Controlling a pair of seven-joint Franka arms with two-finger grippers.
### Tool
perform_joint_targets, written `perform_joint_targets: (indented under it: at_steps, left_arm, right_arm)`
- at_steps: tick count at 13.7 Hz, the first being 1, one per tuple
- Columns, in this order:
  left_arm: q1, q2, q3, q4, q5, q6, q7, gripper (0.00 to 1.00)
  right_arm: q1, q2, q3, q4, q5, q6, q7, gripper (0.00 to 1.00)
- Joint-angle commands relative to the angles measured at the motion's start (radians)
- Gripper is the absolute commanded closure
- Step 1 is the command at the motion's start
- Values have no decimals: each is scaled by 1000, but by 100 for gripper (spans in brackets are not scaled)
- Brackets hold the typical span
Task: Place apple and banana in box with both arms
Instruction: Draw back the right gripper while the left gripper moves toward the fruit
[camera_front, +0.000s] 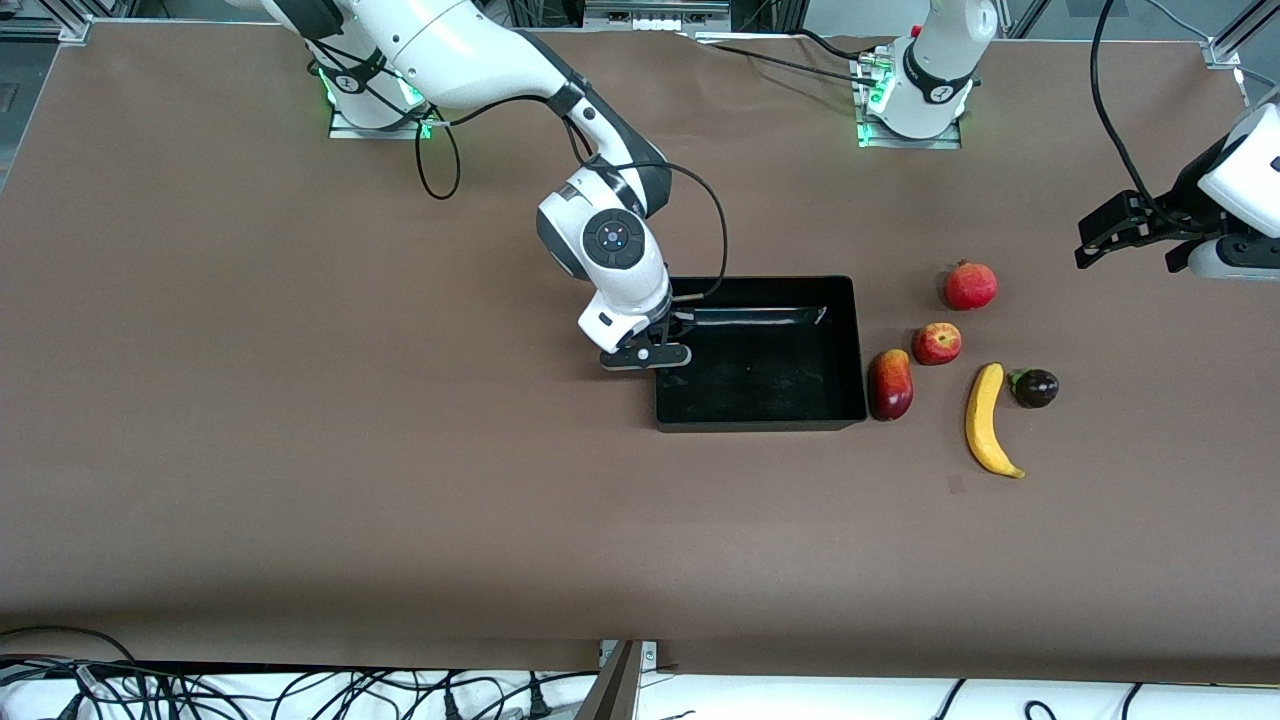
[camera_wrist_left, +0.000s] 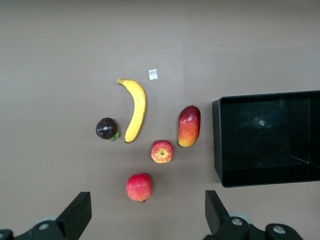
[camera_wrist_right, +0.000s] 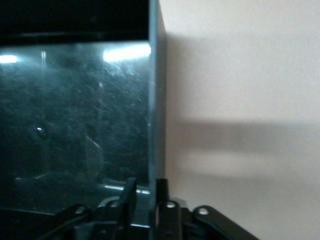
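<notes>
nothing packed yet: box (camera_front: 760, 405) empty, 0 of 2 fruits inside. apple (camera_front: 937, 343) on the counter (camera_front: 300, 450) beside the box toward the left arm's end, just apart from the mango-like fruit (camera_front: 890, 385) that touches or nearly touches the box wall. banana (camera_front: 986, 420) a little farther from the box than the apple, and nearer the front camera, with a dark purple fruit (camera_front: 1035, 388) just beside it. plain red fruit (camera_front: 970, 286) farther from the front camera than the apple.

right pincer (camera_front: 648, 354) down at the box wall on the right arm's end, 1 finger either side of the rim, narrow gap; grasping or letting go: cannot tell. left pincer (camera_front: 1105, 235) released, spread wide, hovering over bare counter, well apart from the box and the fruit cluster.

left to do, likely: both picks and both drops, so task barely begun.
</notes>
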Motion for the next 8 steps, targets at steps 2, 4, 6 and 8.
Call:
perform_joint_targets:
  at_steps: [2, 4, 6, 8]
  left_arm:
    - [5, -12, 2, 4, -9, -26, -4, 0]
    - [5, -12, 2, 4, -10, -28, -4, 0]
    - [5, -11, 2, 5, -10, -28, -4, 0]
    - [5, -11, 2, 11, -10, -28, 0, 0]
  right_arm:
    - [-12, -102, -13, 11, 5, -79, -22, 0]
    - [-69, -179, -13, 14, 6, -233, -38, 0]
    - [-129, -250, -16, 12, 17, -306, -73, 0]
    - [-194, -293, -60, 12, 15, -407, -142, 0]
